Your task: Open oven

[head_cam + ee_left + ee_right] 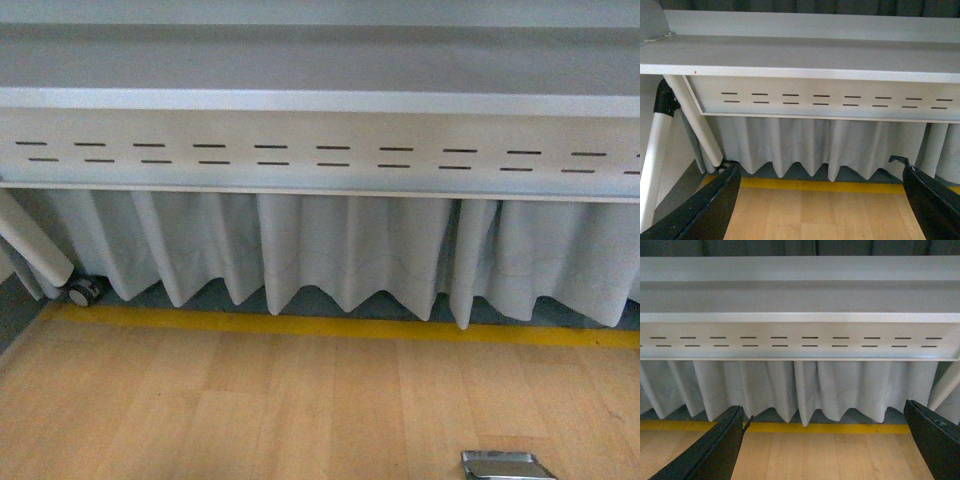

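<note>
The oven is not seen in any of the three views, so its place cannot be told. Only a corner of a shiny grey object [505,465] is caught at the lower edge of the front view, and what it is cannot be made out.

The left gripper [815,162] is held wide, with nothing between its fingers. The right gripper [823,407] is likewise spread and empty.

A reach made from here is judged risky. With the handle out of sight, an arm could be driven blind into the oven's body or glass, or the oven could be pushed across the wooden surface [250,410].

Counted:
- two grippers, with two black fingers each
- one pleated curtain [330,250]
- one yellow stripe [330,325]
- one slotted panel [320,150] with two rows of slots
- one wheel [85,292]
</note>
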{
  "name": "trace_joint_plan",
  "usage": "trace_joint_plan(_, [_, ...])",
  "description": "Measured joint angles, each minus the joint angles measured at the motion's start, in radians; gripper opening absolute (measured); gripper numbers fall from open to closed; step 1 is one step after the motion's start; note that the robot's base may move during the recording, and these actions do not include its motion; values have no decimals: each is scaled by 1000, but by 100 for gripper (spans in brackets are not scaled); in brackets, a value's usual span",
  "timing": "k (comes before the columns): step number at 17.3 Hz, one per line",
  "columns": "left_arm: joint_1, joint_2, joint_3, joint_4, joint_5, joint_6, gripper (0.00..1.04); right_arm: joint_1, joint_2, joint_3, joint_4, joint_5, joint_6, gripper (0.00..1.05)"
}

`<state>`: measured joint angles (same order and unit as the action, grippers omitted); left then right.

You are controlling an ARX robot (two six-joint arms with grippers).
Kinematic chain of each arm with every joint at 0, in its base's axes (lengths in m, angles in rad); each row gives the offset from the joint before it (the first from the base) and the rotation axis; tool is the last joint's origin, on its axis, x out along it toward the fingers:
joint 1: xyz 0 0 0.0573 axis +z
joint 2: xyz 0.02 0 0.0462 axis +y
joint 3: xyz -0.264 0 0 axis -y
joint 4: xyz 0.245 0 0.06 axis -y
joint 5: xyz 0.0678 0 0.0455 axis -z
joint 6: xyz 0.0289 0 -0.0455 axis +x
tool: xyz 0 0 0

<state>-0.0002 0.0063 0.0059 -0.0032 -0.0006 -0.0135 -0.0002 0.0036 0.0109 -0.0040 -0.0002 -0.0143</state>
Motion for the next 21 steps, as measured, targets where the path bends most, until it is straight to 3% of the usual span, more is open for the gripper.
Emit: trace_joint_plan(21, [0,0,0,-2,2,0,98,0,0,0,-2,1,0,98])
